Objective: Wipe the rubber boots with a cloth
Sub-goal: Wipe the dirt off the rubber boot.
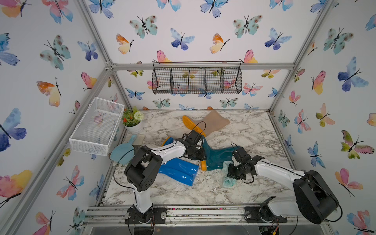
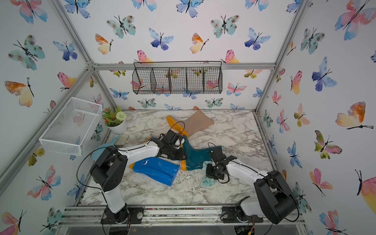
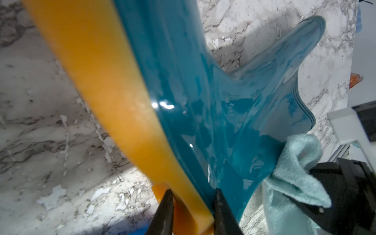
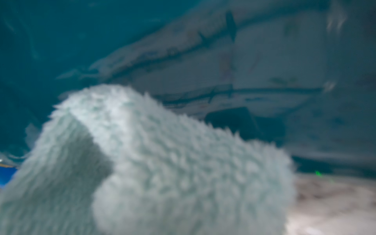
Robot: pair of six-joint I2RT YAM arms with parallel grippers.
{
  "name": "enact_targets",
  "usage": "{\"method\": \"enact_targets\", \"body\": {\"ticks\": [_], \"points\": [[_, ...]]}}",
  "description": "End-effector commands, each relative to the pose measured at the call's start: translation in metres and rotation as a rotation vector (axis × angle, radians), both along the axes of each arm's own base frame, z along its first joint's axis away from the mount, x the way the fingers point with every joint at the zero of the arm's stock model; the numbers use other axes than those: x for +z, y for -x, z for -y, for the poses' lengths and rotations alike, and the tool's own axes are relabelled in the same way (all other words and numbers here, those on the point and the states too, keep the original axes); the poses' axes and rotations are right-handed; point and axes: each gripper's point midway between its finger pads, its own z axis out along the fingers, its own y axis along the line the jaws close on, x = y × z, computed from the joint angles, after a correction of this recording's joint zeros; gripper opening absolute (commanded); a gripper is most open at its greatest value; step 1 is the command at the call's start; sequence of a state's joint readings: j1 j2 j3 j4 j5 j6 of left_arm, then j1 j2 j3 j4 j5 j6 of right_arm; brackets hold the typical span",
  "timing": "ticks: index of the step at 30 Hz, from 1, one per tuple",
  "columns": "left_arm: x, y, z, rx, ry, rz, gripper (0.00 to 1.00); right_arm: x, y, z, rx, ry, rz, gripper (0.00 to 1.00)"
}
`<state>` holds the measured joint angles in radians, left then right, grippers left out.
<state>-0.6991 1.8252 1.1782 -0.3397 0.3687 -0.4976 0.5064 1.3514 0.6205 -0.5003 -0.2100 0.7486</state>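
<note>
The dark teal boot (image 1: 217, 156) (image 2: 195, 156) lies on its side in the middle of the marble table. My left gripper (image 1: 202, 155) (image 3: 193, 211) is shut on its orange sole edge near the heel. The pale aqua cloth (image 1: 228, 182) (image 3: 295, 173) (image 4: 173, 162) is bunched in my right gripper (image 1: 228, 170) (image 2: 207, 168), which is shut on it and holds it against the teal boot's shaft (image 4: 40, 50). In the right wrist view the cloth hides the fingertips. The bright blue boot (image 1: 179, 171) lies under my left arm. The beige boot (image 1: 211, 122) lies at the back.
A white mesh basket (image 1: 95, 126) hangs on the left wall and a black wire basket (image 1: 197, 79) on the back wall. A potted plant (image 1: 133, 122) and a light blue scoop (image 1: 122, 152) sit at the table's left edge.
</note>
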Motion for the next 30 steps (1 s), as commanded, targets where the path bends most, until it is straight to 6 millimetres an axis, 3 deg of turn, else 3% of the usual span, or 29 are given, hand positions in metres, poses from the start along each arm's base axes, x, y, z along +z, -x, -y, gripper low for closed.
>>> {"method": "enact_targets", "body": {"ticks": [1,5,10,16,19,22,26,29,30], "points": [[-0.019,0.008,0.002,-0.057,-0.023,-0.019,0.0,-0.016,0.013,0.047,-0.099,0.154,-0.092,0.02],[-0.018,0.008,0.001,-0.067,-0.026,-0.012,0.0,-0.023,0.013,0.068,-0.128,0.17,-0.142,0.02],[-0.016,0.008,-0.003,-0.078,-0.042,0.003,0.0,-0.015,-0.001,0.079,-0.178,0.15,-0.119,0.02],[-0.017,0.009,-0.001,-0.09,-0.036,-0.001,0.0,-0.011,-0.01,0.076,-0.165,0.121,-0.104,0.02],[-0.017,0.009,0.002,-0.1,-0.026,-0.001,0.0,0.003,-0.027,0.047,-0.086,-0.006,-0.038,0.02],[-0.018,0.008,0.006,-0.105,-0.01,-0.006,0.0,0.023,-0.04,-0.004,0.056,-0.043,0.07,0.02],[-0.017,0.006,0.011,-0.11,0.01,-0.004,0.0,0.029,-0.034,-0.087,0.248,-0.143,0.087,0.02],[-0.016,0.005,0.014,-0.118,0.019,0.001,0.0,0.039,-0.031,-0.135,0.387,-0.208,0.127,0.02],[-0.016,0.004,0.015,-0.121,0.018,0.005,0.0,0.043,-0.03,-0.143,0.418,-0.221,0.138,0.02]]}}
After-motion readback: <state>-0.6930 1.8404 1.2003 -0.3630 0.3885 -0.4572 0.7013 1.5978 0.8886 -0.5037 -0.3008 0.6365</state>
